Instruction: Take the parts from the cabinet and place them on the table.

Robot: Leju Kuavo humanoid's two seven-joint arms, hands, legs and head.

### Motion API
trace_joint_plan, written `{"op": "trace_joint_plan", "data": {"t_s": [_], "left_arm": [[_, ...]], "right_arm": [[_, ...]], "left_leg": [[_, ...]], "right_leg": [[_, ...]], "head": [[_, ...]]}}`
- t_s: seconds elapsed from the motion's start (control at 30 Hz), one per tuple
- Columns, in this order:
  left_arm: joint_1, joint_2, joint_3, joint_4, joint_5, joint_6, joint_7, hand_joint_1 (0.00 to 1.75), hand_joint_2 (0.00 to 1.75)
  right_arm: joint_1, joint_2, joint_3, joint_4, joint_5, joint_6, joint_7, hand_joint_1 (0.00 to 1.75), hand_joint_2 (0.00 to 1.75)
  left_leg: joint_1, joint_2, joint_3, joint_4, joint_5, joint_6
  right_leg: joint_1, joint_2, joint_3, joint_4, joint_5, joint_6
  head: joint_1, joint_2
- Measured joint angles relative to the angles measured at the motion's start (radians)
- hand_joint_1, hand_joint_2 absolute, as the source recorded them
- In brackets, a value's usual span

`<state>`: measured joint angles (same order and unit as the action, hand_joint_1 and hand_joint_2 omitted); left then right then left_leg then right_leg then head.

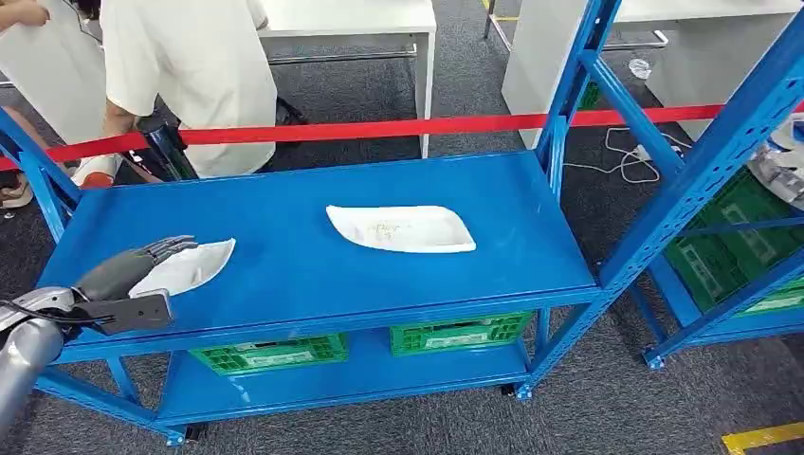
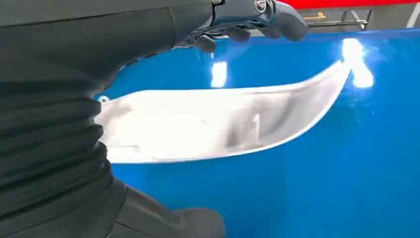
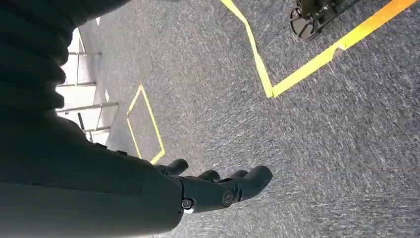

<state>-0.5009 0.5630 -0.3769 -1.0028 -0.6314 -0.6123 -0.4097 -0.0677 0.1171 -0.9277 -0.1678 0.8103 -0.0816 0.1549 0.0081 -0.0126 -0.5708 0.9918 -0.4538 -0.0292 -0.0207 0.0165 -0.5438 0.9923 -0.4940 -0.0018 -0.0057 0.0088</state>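
Observation:
Two flat white parts lie on the top board of the blue cabinet (image 1: 303, 294). The larger white part (image 1: 403, 228) sits near the middle. A smaller white part (image 1: 194, 265) lies at the left front, and my left hand (image 1: 133, 267) reaches over its near end. In the left wrist view that small part (image 2: 223, 124) lies between the fingers (image 2: 247, 20) and the thumb (image 2: 173, 223), with a gap to both. My right hand (image 3: 198, 191) hangs over grey carpet, fingers loosely spread and holding nothing.
Green crates (image 1: 270, 353) (image 1: 460, 332) stand on the lower shelf. A red tape (image 1: 427, 125) runs behind the cabinet, with a person in white (image 1: 190, 76) beyond it. Another blue rack (image 1: 721, 161) stands at the right, and a white table (image 1: 351, 19) behind.

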Motion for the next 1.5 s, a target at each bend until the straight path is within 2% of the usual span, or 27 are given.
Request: {"op": "trace_joint_plan", "data": {"t_s": [0.3, 0.47, 0.7, 0.9, 1.07, 1.2, 1.23, 1.27, 1.3, 1.5], "left_arm": [[-0.070, -0.052, -0.051, 0.113, -0.051, 0.034, 0.015, 0.00, 1.75], [-0.124, -0.076, -0.087, 0.205, -0.130, 0.120, 0.093, 0.00, 1.75], [-0.188, -0.108, -0.121, 0.365, -0.192, 0.201, 0.137, 0.00, 1.75], [-0.209, -0.122, -0.132, 0.433, -0.201, 0.209, 0.149, 0.00, 1.75], [-0.241, -0.133, -0.133, 0.495, -0.243, 0.220, 0.209, 0.00, 1.75], [-0.276, -0.140, -0.138, 0.551, -0.261, 0.187, 0.221, 0.00, 1.75], [-0.285, -0.144, -0.141, 0.564, -0.262, 0.177, 0.224, 0.51, 1.75], [-0.293, -0.146, -0.143, 0.573, -0.265, 0.169, 0.224, 1.54, 1.75], [-0.301, -0.149, -0.144, 0.584, -0.269, 0.158, 0.224, 1.75, 1.75], [-0.326, -0.156, -0.151, 0.624, -0.274, 0.134, 0.209, 1.75, 1.75]], "right_arm": [[0.000, 0.000, -0.006, 0.000, 0.009, -0.002, 0.004, 0.00, 1.75], [0.000, 0.000, -0.009, 0.000, 0.010, -0.002, 0.005, 0.00, 1.75], [0.001, 0.000, -0.017, 0.000, 0.013, -0.005, 0.003, 0.00, 1.75], [0.001, 0.000, -0.019, 0.000, 0.013, -0.006, 0.004, 0.00, 1.75], [0.001, 0.000, -0.023, 0.000, 0.016, -0.014, 0.016, 0.00, 1.75], [0.000, 0.001, -0.024, 0.000, 0.017, -0.023, 0.020, 0.00, 1.75], [0.000, 0.002, -0.024, 0.000, 0.018, -0.024, 0.020, 0.00, 1.75], [0.000, 0.003, -0.024, 0.000, 0.019, -0.026, 0.020, 0.00, 1.75], [0.000, 0.004, -0.024, 0.000, 0.021, -0.027, 0.020, 0.00, 1.75], [0.000, 0.005, -0.024, 0.000, 0.030, -0.028, 0.022, 0.00, 1.75]], "left_leg": [[0.000, 0.000, 0.000, 0.000, 0.000, 0.000], [0.000, 0.000, 0.000, 0.000, 0.000, 0.000], [0.000, 0.000, 0.001, 0.000, 0.000, 0.000], [0.000, 0.000, 0.001, 0.000, 0.000, 0.000], [0.000, 0.000, 0.002, 0.000, 0.000, 0.000], [0.000, 0.000, 0.005, 0.000, 0.000, 0.000], [0.000, 0.000, 0.006, 0.000, 0.000, 0.000], [0.000, 0.000, 0.006, 0.000, 0.000, 0.000], [0.000, 0.000, 0.007, 0.000, 0.000, 0.000], [0.000, 0.000, 0.007, 0.000, 0.001, -0.001]], "right_leg": [[0.000, 0.000, 0.000, 0.000, 0.000, 0.000], [0.000, 0.000, 0.000, 0.000, 0.000, 0.000], [0.000, 0.000, 0.000, 0.001, 0.000, 0.000], [0.000, 0.000, 0.000, 0.001, 0.000, 0.000], [0.000, 0.000, 0.001, 0.001, 0.000, 0.000], [0.000, 0.000, 0.004, 0.001, 0.000, 0.000], [0.000, 0.000, 0.004, 0.001, 0.000, 0.000], [0.000, 0.000, 0.005, 0.001, 0.000, 0.000], [0.000, 0.000, 0.006, 0.001, 0.000, 0.000], [0.000, 0.000, 0.006, 0.002, 0.000, 0.000]], "head": [[0.000, 0.000], [0.000, 0.000], [0.000, 0.000], [0.000, 0.000], [0.000, 0.000], [0.000, 0.000], [0.000, 0.000], [0.000, 0.000], [0.000, 0.000], [0.000, 0.000]]}}
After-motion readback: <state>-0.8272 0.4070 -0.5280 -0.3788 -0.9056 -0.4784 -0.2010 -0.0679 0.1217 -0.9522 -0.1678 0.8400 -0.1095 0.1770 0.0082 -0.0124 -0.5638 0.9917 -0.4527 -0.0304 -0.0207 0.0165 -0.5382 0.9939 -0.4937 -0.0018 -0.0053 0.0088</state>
